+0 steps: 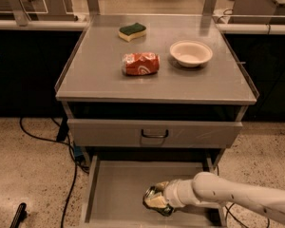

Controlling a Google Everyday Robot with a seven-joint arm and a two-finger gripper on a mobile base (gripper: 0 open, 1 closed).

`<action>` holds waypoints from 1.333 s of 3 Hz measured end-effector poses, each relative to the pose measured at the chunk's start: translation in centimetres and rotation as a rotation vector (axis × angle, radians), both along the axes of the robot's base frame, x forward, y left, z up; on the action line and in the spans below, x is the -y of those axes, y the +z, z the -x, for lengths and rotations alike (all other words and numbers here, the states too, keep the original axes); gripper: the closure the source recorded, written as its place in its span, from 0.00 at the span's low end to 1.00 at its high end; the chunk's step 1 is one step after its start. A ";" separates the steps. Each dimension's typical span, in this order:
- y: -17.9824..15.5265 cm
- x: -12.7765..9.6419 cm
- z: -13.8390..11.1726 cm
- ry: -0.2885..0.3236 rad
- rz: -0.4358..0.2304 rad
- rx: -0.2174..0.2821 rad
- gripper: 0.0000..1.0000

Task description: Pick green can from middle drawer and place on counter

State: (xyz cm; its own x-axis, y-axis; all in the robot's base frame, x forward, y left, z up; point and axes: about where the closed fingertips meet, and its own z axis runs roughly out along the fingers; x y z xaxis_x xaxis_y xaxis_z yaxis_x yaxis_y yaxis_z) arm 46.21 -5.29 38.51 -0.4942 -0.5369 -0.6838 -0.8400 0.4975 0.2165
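Note:
The green can (153, 201), dark with pale markings, lies in the open middle drawer (115, 190) at its front right. My gripper (163, 199) reaches in from the right on a white arm, right at the can and partly covering it. The can is low over the drawer floor; I cannot tell whether it rests on it. The counter (99, 77) is the grey tabletop above the drawers.
On the counter lie a crushed red-orange can (140, 63), a white bowl (191, 53) and a green-and-yellow sponge (132, 31). A shut drawer front with a dark loop handle (154, 133) sits over the open drawer. Black cables (38, 137) run on the speckled floor at left.

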 end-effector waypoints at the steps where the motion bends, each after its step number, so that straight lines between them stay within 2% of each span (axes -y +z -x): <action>1: 7.5 0.7 -0.4 0.031 -0.148 0.087 1.00; 2: 15.1 5.9 4.0 0.020 -0.229 0.115 1.00; 3: 15.1 5.8 4.0 0.020 -0.228 0.115 1.00; 4: 14.8 5.1 3.8 0.032 -0.213 0.088 1.00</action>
